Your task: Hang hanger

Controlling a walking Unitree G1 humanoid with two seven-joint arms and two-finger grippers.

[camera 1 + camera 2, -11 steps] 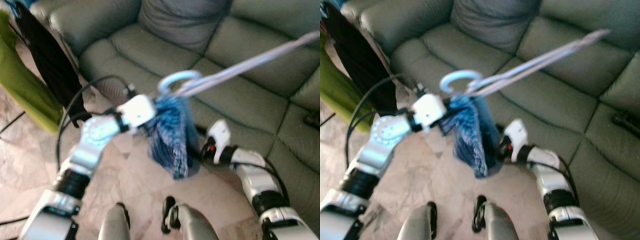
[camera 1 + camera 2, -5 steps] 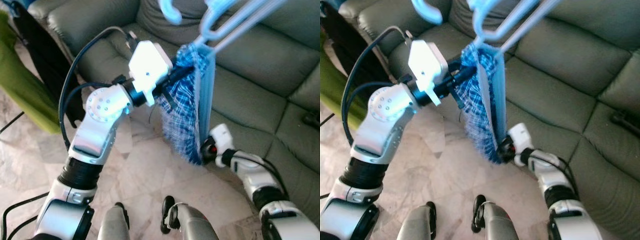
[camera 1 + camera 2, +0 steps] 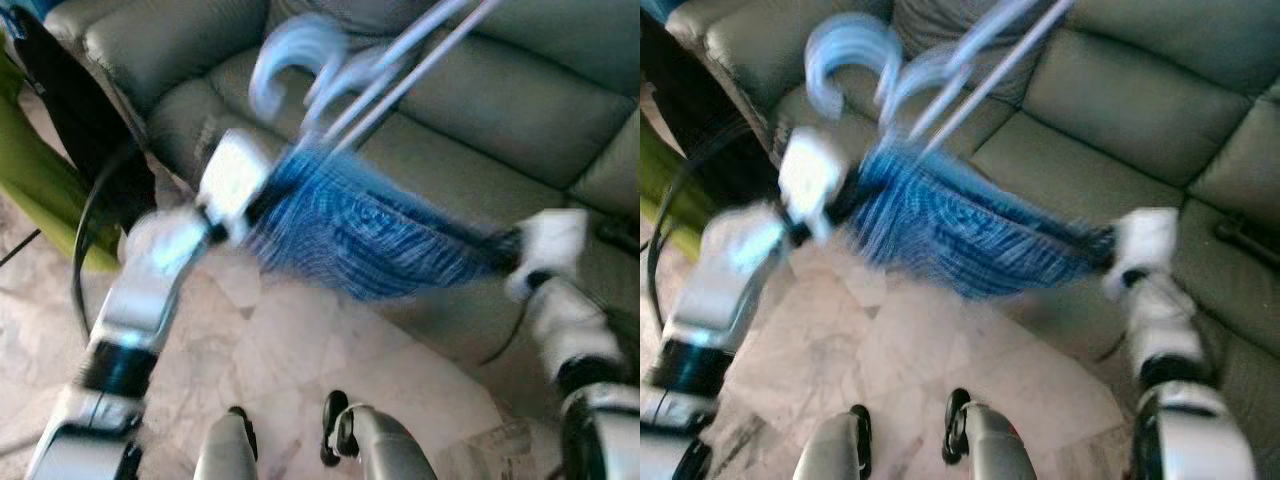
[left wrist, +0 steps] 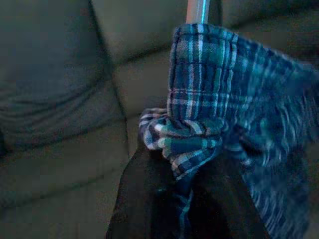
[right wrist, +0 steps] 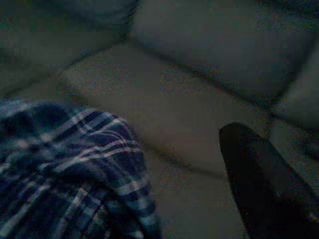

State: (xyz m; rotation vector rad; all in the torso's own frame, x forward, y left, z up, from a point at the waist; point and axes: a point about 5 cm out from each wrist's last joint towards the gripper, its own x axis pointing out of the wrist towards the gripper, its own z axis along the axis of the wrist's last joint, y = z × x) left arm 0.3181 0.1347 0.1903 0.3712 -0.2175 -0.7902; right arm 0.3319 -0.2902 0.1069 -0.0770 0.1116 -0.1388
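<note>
The hanger (image 3: 300, 75), pale blue with its hook curled toward the sofa back, rode high in front of me with one end tucked inside the waist of a blue plaid garment stretched almost level between my two arms. My left gripper (image 4: 182, 199) was clenched on a bunched fold of that cloth just below the bar — the wrist camera showed the plaid pinched between my black fingers (image 4: 144, 199). My right gripper (image 3: 505, 250) sat at the far end of the cloth, and it looked to be pulling that end taut, though from the blurred head views and the dark wrist view, where one finger (image 5: 259, 184) stood beside the cloth, I could not tell whether it was closed on anything. Behind it all lay the grey-green sofa (image 3: 520, 110); dark and green garments (image 3: 70, 140) hung at my left over the marble floor (image 3: 300, 360). I judged this the step of fitting the garment onto the hanger, the hook not yet on any rail. The next move called for stretching the garment's opening and bringing it over the hanger's free end.
</note>
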